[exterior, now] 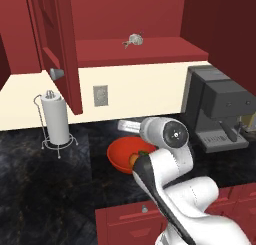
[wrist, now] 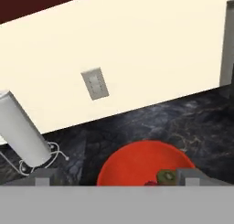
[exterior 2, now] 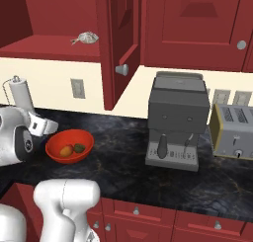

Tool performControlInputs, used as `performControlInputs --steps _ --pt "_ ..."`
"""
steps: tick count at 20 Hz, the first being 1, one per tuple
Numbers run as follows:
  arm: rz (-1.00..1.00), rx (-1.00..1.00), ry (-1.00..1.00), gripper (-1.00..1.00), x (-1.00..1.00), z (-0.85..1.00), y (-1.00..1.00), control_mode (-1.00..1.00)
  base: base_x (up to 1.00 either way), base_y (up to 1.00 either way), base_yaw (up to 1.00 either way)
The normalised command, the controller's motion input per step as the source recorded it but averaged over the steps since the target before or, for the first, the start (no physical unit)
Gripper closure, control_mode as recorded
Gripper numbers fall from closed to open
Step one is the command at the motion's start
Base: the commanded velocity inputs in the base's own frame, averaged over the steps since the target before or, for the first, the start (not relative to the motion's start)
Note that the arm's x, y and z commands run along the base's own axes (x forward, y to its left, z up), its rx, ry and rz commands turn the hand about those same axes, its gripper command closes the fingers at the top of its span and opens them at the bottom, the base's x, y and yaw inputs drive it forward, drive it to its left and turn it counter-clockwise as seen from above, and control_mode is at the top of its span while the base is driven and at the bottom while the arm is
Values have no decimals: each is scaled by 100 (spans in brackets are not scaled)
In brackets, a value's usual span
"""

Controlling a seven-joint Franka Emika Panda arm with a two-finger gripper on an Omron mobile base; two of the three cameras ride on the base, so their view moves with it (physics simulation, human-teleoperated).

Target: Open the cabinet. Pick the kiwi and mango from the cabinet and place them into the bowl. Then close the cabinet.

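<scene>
Pincer: tips spread wide, holding nothing, above the near side of the bowl.
Bowl: round glossy orange-red bowl on the black marbled bench.
Fruit: orange-yellow oval mango and dark brownish-green kiwi lie together inside the bowl, below the pincer.
Cabinet: dark red wall cabinet doors stand open above the bowl.

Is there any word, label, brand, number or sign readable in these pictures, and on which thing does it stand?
None can be read.
Coffee machine: small dark knobs, no legible marking.
Toaster: no text visible.
Wall outlet: plain plate.
Paper towel roll, bowl, cabinet: no lettering.
</scene>
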Motion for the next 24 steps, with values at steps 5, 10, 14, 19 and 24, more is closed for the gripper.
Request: performControlInputs --steps 5,10,14,19,24 --pt "2 -7 -34 -100 -100 100 26 -100 0 0 0" --pt "5 0 -40 -100 -100 100 1 -100 0 0 0" --pt "3 0 -35 -100 -100 80 0 -100 0 0 0" --pt "3 -4 -31 -100 -100 56 16 -100 0 0 0" --pt "4 0 -24 -100 -48 16 57 -100 0 0 0"
